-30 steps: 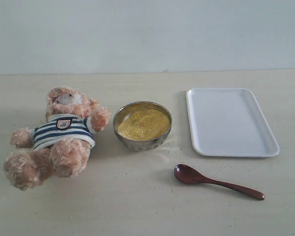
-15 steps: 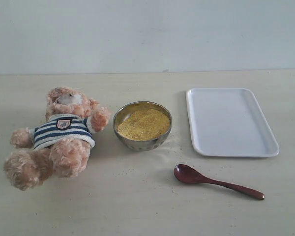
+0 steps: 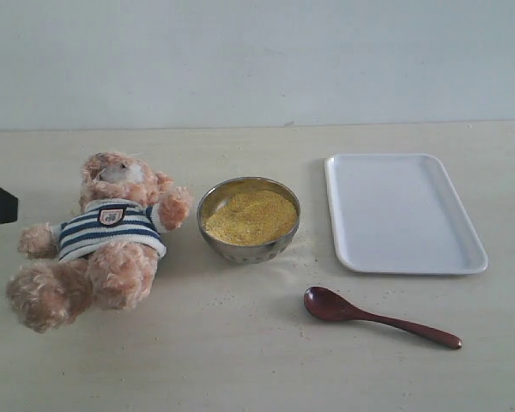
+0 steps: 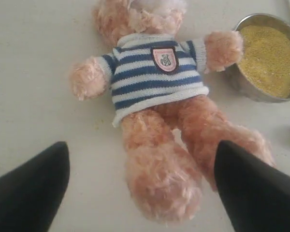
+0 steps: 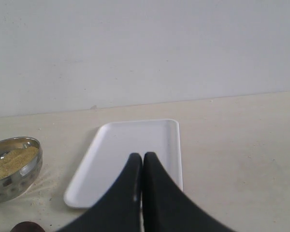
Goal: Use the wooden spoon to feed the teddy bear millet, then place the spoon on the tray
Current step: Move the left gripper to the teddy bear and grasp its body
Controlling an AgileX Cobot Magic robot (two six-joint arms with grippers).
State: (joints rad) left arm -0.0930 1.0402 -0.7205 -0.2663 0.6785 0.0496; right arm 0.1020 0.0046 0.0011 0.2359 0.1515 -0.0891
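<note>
Now left gripper [image 4: 141, 143] just nosed in at the left, jaws wide over the teddy bear [image 4: 154, 111] — right gripper [image 5: 142, 157] pinched closed, wooden spoon [image 3: 373, 316] untouched.

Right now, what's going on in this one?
Neither arm is handling anything. The left gripper is open and aimed at the teddy bear, which lies on its back beside the bowl of millet; it is not touching the bear. The right gripper is shut and empty, facing the tray. The wooden spoon lies untouched on the table in front of the empty tray, so feeding has not begun.
</note>
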